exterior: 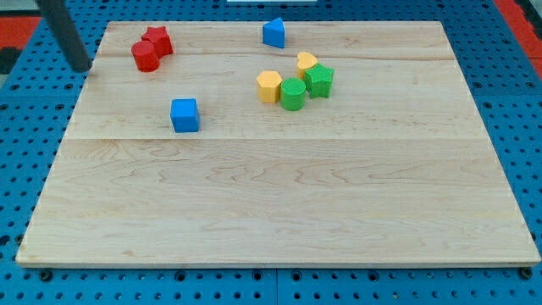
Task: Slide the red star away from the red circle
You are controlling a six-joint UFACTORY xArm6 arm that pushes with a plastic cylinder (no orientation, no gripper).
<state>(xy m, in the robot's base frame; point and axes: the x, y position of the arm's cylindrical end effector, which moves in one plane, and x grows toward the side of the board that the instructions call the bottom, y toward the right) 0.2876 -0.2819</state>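
Upper left of the frame: the red star (158, 40) touched the red circle (145, 57). Our tip (80, 68), a bare rod without jaws and holding nothing, stood left of both; a rightward approach risked pushing both blocks together.

my tip (80, 68) off tabletop (279, 220) left edge. right of it: star (157, 40) touching circle (145, 57), star behind. cube (184, 115) lower right.
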